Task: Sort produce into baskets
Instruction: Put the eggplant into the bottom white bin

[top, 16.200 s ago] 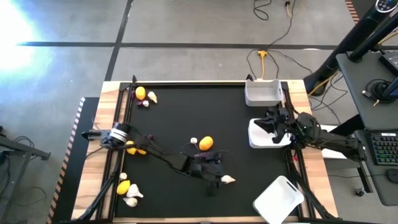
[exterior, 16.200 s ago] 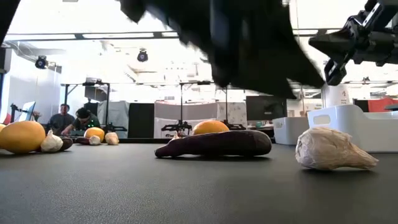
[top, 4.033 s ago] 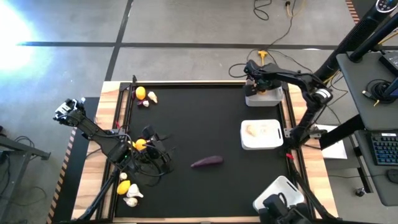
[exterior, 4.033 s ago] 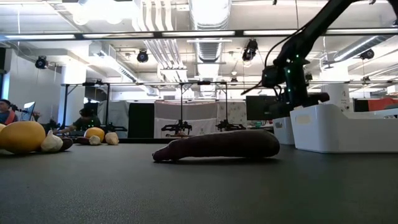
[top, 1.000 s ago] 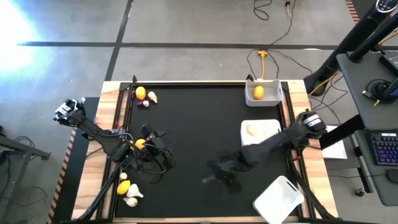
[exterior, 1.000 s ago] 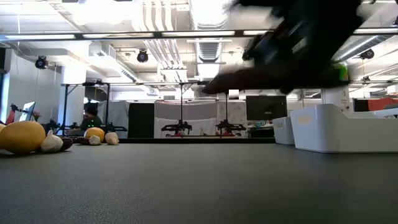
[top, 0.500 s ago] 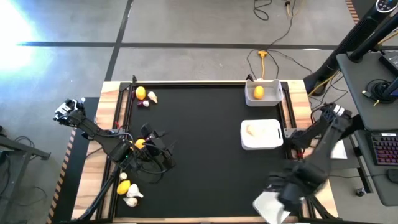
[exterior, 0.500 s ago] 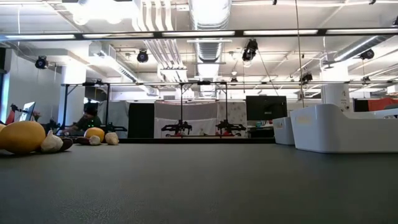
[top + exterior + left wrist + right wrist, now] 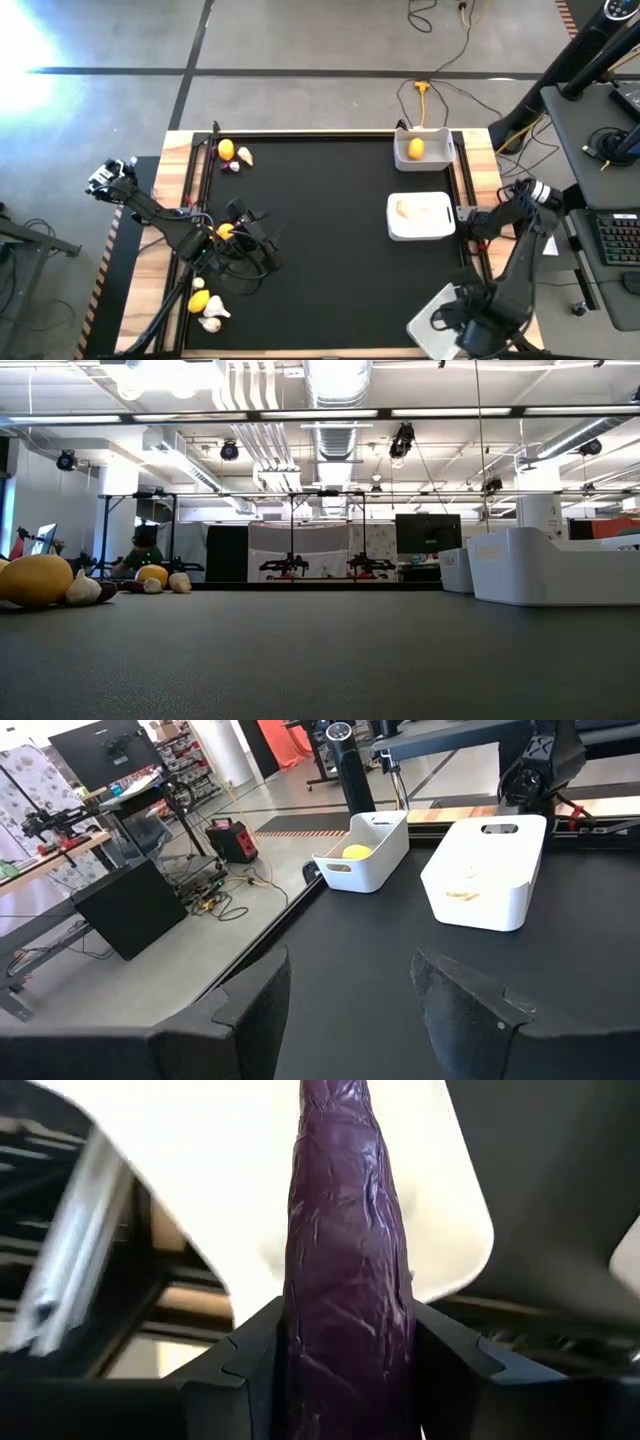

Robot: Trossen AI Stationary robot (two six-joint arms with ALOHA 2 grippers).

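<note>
Dark jointed arms, black cables

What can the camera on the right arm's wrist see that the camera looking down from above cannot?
Only the right wrist view shows the purple eggplant, clamped between the right gripper jaws and hanging over a white basket.

Only the high view shows the whole table: the lemon in the far basket, a garlic bulb in the middle basket, loose produce near the waiting left gripper, and another lemon at the far left corner.

Both show the near basket with the right arm above it.
</note>
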